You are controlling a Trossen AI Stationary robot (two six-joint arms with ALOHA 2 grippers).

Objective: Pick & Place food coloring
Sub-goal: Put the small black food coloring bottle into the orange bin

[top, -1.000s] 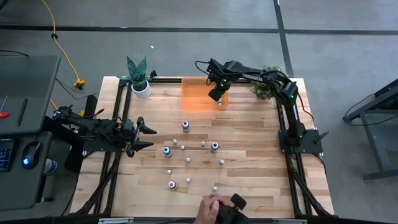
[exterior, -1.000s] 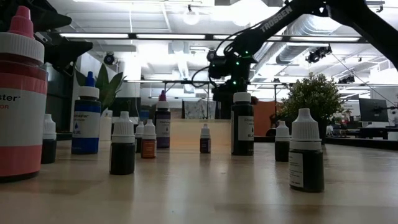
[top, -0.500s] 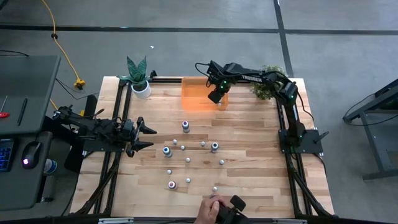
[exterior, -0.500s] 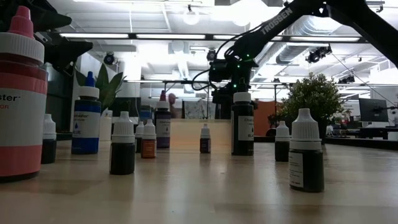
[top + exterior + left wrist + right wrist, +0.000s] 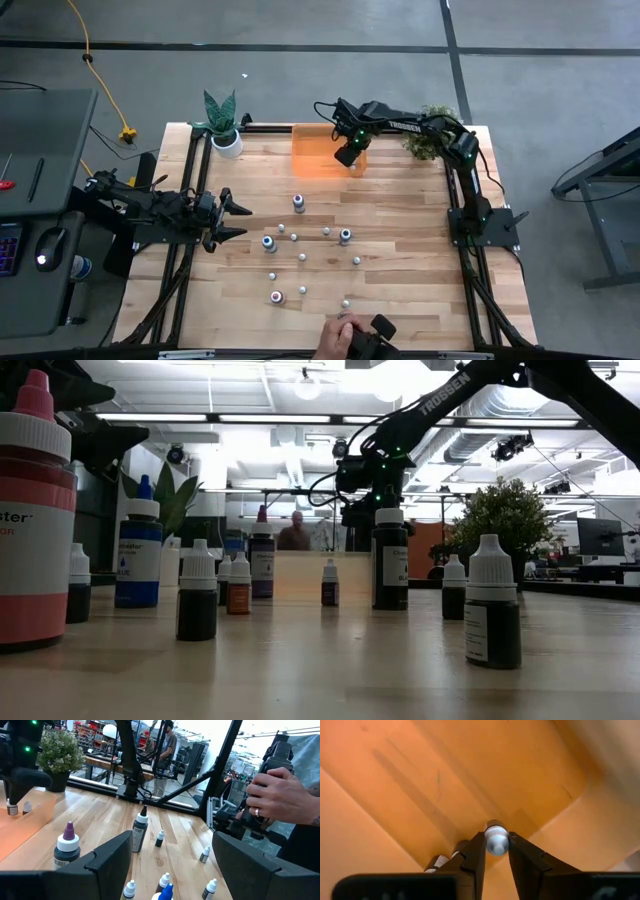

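High view, going from the left: the left end effector (image 5: 236, 220) rests at the desk's (image 5: 400, 290) left edge, level with the middle of the desk, its fingers spread wide with nothing between them. Just right of it the food coloring bottles (image 5: 300, 240) stand scattered upright over the middle of the desk, a few larger ones with coloured bodies among small pale droppers. At the back edge a potted plant (image 5: 222, 122) stands near the left corner, and right of it an orange bin (image 5: 315, 155) sits against the back edge. The right end effector (image 5: 347, 155) hangs over the bin's right part, its arm reaching in from the desk's right side, where a second small plant (image 5: 425, 145) stands at the back right corner. In the right wrist view its fingers (image 5: 472, 857) sit on either side of a small white-capped bottle (image 5: 496, 841) inside the bin, touching or almost touching the cap; whether they grip it I cannot tell. Two more small bottles (image 5: 442, 862) stand just beside it in the bin. At the front edge a person's hand (image 5: 335, 338) holds a dark device.
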